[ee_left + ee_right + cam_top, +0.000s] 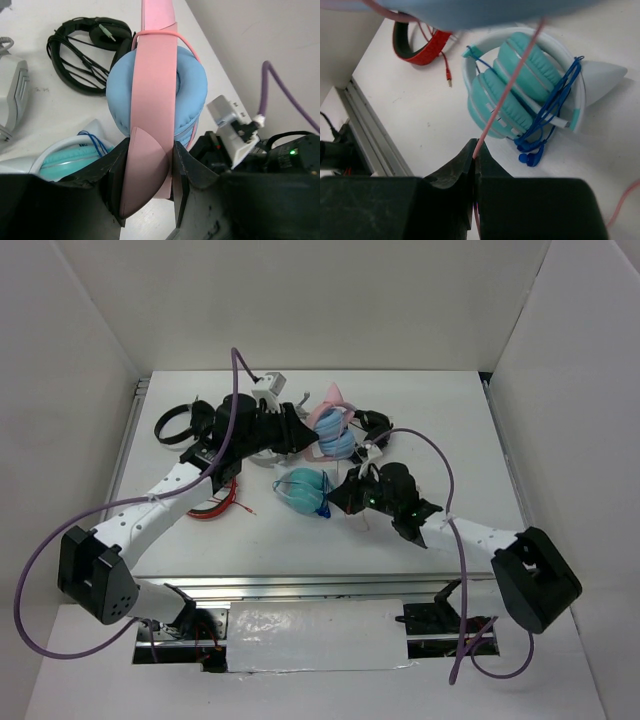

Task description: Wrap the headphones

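White table [440, 420], enclosed by white walls [330, 300]
Top view: headphones [332, 428] at centre rear; left gripper [303, 432] against their left side; right gripper [345, 495] nearer, beside teal pair [303, 490]
Left wrist view: left gripper clamped on pink headband [155, 100], blue ear cup [120, 95] just beyond
Right wrist view: right gripper pressed together, pinching pink cable [507, 90], which runs straight up to the cup overhead; teal pair on the table beneath
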`<state>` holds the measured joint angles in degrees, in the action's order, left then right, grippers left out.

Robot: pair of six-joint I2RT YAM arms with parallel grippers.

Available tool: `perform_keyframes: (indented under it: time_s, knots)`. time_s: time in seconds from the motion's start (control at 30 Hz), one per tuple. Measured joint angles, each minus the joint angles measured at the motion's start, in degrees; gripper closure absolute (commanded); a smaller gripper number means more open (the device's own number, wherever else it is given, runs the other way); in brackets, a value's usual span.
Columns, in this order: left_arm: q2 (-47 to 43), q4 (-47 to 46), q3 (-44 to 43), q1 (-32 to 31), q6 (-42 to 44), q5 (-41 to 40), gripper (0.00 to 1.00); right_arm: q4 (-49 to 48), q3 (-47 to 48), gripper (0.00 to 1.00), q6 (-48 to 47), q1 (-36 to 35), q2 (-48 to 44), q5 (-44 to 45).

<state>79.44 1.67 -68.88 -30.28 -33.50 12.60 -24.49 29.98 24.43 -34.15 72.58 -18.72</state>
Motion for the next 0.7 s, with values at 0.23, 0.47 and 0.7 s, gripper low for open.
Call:
perform_keyframes:
  time_s: [0.23,0.47,0.7]
  knots:
    - [-0.2,-4.26,0.52,2.75,-2.95,2.21,1.0,-4.94,2.03,0.92,3.1,-0.09,7.61,9.03]
    - [-2.43,-9.81,3.02,4.66,-5.79,4.22,1.0,-12.31,2.43,0.91,3.48,-2.25,9.49,9.49]
    - [-2.8,-15.32,3.34,6.95,-8.74,9.01,1.0,-16.11,8.94,1.0,3.26,-3.89,19.43,8.28]
